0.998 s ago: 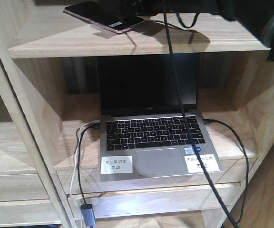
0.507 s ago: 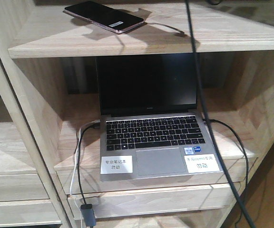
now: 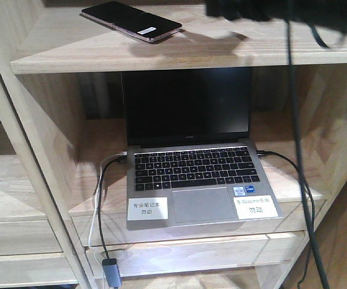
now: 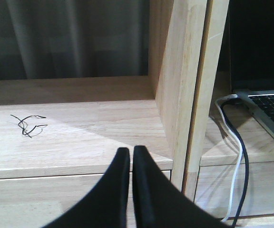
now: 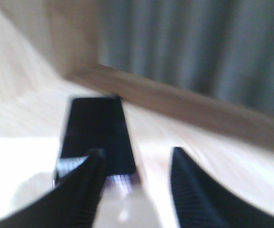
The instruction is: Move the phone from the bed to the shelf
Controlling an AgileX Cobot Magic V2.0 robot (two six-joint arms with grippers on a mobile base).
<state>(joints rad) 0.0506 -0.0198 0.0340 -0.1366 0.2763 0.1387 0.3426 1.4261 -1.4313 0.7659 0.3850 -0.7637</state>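
Observation:
The black phone (image 3: 131, 21) lies flat on the top board of the pale wood shelf (image 3: 71, 57), with its white sticker toward the right end. In the right wrist view the phone (image 5: 96, 133) lies just ahead of my right gripper (image 5: 137, 154), a little left of the gap. That gripper is open and holds nothing, and the view is blurred by motion. My right arm (image 3: 264, 9) shows as a dark mass at the top right of the front view. My left gripper (image 4: 131, 151) is shut and empty, in front of the shelf. The bed is out of view.
An open grey laptop (image 3: 191, 162) with a black screen sits on the middle board, with cables (image 3: 101, 205) plugged in at both sides. A black cable (image 3: 297, 150) hangs down on the right. A thick shelf upright (image 4: 189, 85) stands right of my left gripper.
My right arm has come in from the right toward the phone. The phone stays where it was on the top board. The hanging cable has swung right.

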